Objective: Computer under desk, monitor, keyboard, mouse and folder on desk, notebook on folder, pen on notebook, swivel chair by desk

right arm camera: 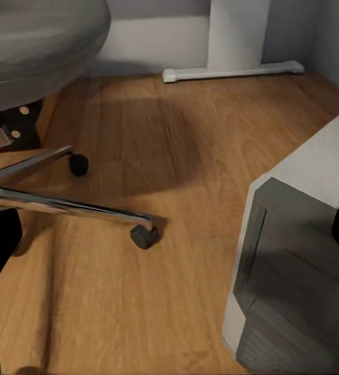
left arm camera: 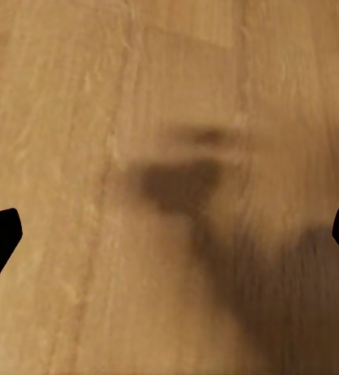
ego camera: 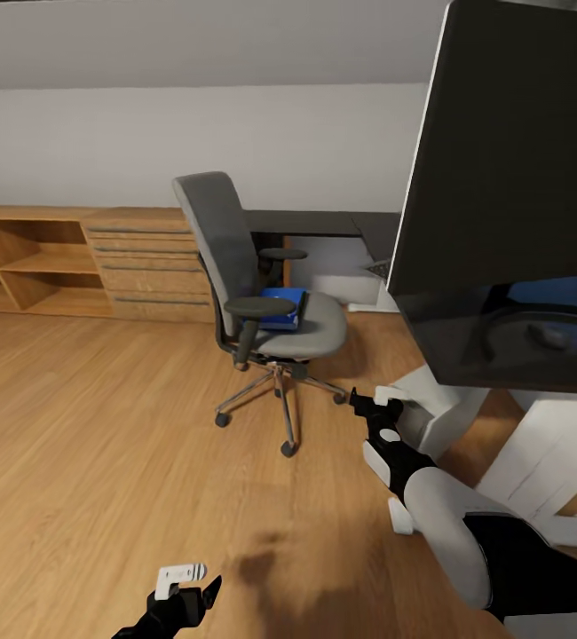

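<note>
The grey swivel chair (ego camera: 235, 266) stands on the wood floor in the middle of the room, with the blue folder (ego camera: 281, 309) lying on its seat. Behind it and to the right runs the black desk (ego camera: 315, 222). The wide black monitor (ego camera: 519, 160) looms at the right, over the glossy desktop. A sliver of the keyboard (ego camera: 378, 267) peeks out beside the screen. My right gripper (ego camera: 364, 404) (right arm camera: 169, 234) is open and low, between the chair's chrome base (right arm camera: 68, 207) and the silver-grey computer (ego camera: 435, 399) (right arm camera: 294, 289). My left gripper (ego camera: 195, 581) (left arm camera: 169, 234) hangs open over bare floor.
Low oak shelving and drawers (ego camera: 102, 262) line the back wall at the left. The desk's white foot bar (right arm camera: 232, 72) lies on the floor beyond the chair's castors (right arm camera: 144, 236). A white pedestal (ego camera: 550, 453) stands beside my right arm. Open floor spreads at the left.
</note>
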Available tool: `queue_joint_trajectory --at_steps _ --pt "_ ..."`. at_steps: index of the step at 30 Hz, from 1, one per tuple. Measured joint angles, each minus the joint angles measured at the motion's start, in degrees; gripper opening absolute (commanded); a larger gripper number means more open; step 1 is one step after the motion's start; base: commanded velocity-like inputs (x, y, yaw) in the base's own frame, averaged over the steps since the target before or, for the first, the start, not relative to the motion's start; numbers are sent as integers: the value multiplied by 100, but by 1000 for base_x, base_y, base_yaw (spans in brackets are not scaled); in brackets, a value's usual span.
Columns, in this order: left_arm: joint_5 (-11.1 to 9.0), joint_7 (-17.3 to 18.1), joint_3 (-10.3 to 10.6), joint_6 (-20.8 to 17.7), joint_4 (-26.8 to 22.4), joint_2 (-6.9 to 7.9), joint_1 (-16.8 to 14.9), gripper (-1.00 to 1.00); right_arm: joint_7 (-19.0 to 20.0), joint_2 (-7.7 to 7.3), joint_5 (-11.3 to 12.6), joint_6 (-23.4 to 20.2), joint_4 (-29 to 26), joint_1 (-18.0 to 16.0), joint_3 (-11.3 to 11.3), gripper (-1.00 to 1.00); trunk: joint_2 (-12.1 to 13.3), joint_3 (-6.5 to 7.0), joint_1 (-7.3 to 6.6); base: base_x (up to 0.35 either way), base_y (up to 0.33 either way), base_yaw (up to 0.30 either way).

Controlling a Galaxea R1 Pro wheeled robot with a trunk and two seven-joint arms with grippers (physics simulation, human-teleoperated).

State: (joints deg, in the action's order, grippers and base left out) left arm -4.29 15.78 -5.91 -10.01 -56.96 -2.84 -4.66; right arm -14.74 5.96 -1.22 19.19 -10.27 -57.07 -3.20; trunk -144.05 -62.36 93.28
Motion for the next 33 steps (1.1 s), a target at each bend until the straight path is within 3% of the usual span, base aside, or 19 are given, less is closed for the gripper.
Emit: queue_joint_trajectory --at_steps 11,33 --pt "0 0 0 0 0 0 1 100 36 -7 -11 35 25 8 6 100 0 -2 0 0 211 -46" --pt "7 -1 1 2 4 0 2 100 39 -27 -16 321 29 25 8 100 0 -3 0 0 17 -2"
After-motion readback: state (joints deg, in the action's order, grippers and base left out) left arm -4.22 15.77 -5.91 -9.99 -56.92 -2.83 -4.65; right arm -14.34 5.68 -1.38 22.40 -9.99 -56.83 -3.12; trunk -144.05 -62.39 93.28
